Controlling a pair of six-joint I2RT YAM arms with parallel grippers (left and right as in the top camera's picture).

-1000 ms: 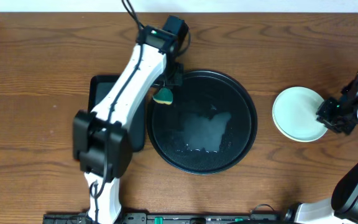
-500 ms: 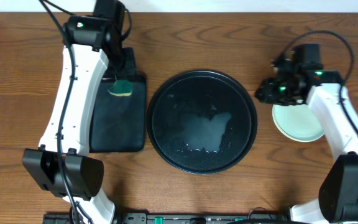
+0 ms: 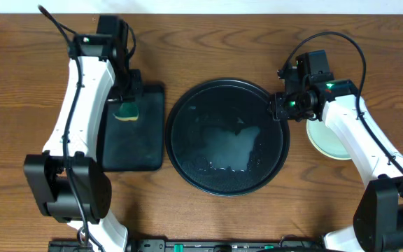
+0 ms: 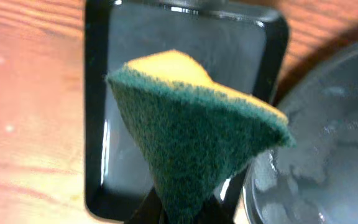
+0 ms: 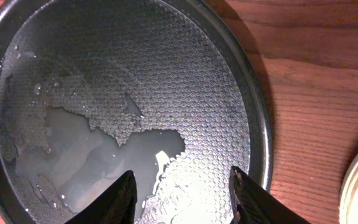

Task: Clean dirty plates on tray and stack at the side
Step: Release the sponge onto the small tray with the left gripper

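My left end effector (image 3: 126, 105) clamped on sponge (image 4: 191, 143) above rectangular tray (image 3: 135, 150), left of frame | my right end effector (image 5: 182, 180) spread, empty, over wet round tray (image 3: 168, 140), right rim | plate (image 3: 322, 142) on desk (image 3: 33, 84), far right.

The left arm (image 3: 79, 98) and right arm (image 3: 359, 136) share white tubular links and bulky black joints. Black cables (image 3: 331, 33) loop above both wrists, where small green lights (image 3: 327, 87) glow. The right pincer (image 5: 180, 190) has black fingers (image 5: 122, 198).

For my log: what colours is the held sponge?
The sponge is dark green, yellow-backed; clearest in left wrist.
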